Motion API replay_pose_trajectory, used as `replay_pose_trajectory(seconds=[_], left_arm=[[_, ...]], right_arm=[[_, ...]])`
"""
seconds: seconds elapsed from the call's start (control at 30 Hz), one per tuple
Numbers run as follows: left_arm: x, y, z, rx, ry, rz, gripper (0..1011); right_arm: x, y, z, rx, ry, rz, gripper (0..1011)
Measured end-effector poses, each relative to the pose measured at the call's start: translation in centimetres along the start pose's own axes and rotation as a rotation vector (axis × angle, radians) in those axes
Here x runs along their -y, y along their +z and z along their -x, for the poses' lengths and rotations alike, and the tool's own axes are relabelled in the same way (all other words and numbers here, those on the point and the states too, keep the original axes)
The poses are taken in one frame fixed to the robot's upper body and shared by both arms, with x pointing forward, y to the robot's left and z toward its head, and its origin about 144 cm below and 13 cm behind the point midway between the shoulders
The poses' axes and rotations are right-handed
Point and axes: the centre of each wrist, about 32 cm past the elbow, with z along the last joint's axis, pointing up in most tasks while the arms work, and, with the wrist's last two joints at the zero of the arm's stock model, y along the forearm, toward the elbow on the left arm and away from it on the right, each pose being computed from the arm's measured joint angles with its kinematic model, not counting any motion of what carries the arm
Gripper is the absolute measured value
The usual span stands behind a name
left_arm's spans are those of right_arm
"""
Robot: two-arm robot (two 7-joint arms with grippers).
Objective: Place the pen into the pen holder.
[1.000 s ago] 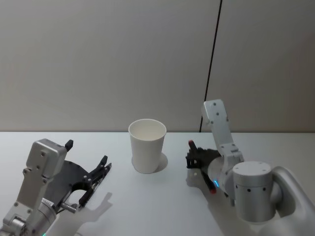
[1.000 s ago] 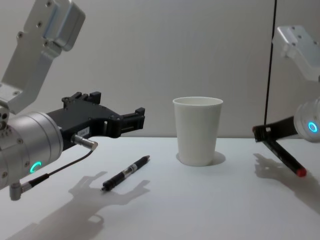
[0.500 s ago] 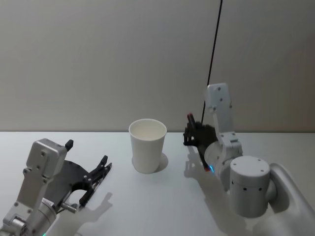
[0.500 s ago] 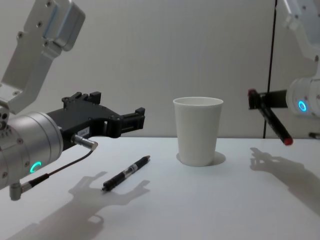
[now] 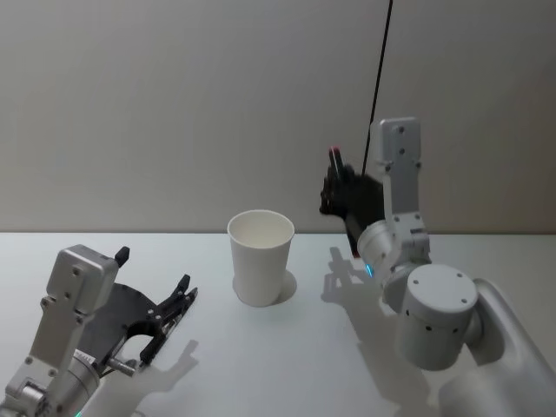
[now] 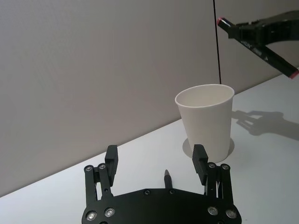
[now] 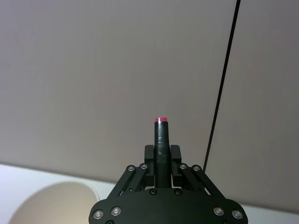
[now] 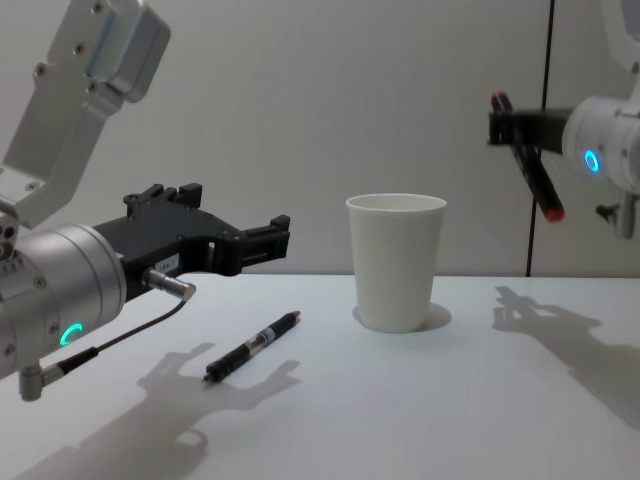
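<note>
The pen holder [image 5: 260, 261] [image 8: 395, 262] is a white paper cup standing upright on the table, with nothing showing inside. My right gripper [image 5: 334, 195] [image 8: 508, 128] is shut on a black pen with red ends [image 8: 528, 160] [image 7: 161, 140]. It holds the pen tilted in the air, to the right of the cup and above its rim. My left gripper [image 5: 155, 274] [image 6: 155, 154] hangs open low over the table, left of the cup. Under it a second black pen [image 8: 252, 346] [image 6: 167, 176] lies flat, untouched.
The white table [image 8: 450, 400] runs back to a plain grey wall close behind the cup. A thin black vertical line [image 5: 378, 78] runs down the wall behind my right arm. Open table lies in front of and right of the cup.
My right gripper has lifted the red-ended pen from near the table to above the cup's rim height and drawn closer to the cup. The left gripper and the lying pen have not moved.
</note>
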Motion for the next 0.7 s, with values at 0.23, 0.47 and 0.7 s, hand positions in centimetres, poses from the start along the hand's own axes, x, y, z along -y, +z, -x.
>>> replay_pose_trajectory(seconds=[0.23, 0.47, 0.7], left_arm=[[0.0, 0.0, 0.0, 0.0, 0.0, 0.0, 1003], [0.0, 0.0, 0.0, 0.0, 0.0, 0.0, 1003], [0.0, 0.0, 0.0, 0.0, 0.0, 0.0, 1003]], right_arm=[[-0.6, 0.6, 0.2, -0.017, 0.012, -0.117, 197], [-1.2, 1.3, 0.5, -0.035, 0.025, -0.235, 196], [-1.9, 1.6, 0.7, -0.046, 0.036, -0.335, 196]])
